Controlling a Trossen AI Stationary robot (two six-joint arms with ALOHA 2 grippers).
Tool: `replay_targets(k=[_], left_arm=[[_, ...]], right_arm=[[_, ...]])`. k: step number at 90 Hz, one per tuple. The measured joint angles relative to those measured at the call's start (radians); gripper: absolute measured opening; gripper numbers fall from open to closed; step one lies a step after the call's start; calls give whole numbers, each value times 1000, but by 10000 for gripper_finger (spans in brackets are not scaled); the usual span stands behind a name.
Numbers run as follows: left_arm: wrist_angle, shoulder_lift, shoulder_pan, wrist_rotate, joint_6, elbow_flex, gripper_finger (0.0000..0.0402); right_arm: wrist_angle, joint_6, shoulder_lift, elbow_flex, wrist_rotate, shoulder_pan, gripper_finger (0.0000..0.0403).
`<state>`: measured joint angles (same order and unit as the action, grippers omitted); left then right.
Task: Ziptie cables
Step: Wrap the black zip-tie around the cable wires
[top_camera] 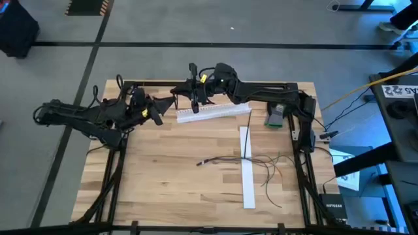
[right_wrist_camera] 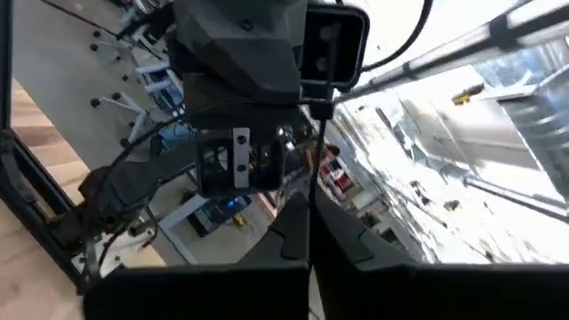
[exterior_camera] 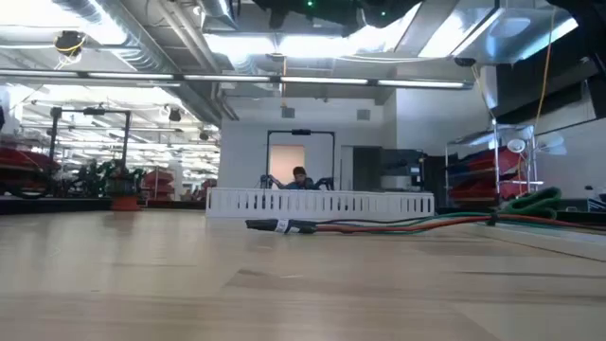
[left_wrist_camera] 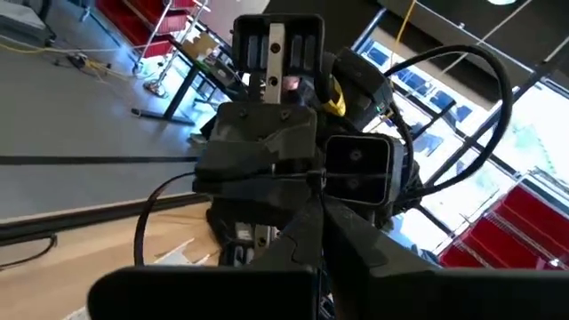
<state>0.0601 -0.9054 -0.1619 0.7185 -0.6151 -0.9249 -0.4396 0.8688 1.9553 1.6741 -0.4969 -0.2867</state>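
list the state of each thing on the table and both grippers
cables: on the table, bundled with a black zip tie
white strip: flat, lengthwise
white comb rack: lying near the far edge
left gripper: raised at the far edge
right gripper: raised, facing the left one

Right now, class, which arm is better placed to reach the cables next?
Probably the right. Both grippers, left and right, hover at the table's far edge, away from the cables, which lie right of centre, on the right arm's side.
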Motion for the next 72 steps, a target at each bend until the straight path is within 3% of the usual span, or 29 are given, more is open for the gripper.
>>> replay_targets(k=[27,56,72], left_arm=[[1,0,0,-5,18,0,0],[3,0,-1,-9,41,0,0],[3,0,-1,-9,47,0,0]], right_arm=[[48,-50,0,0,16,-1,16],[48,-105,0,0,19,-2,133],[48,-105,0,0,67,-2,170]])
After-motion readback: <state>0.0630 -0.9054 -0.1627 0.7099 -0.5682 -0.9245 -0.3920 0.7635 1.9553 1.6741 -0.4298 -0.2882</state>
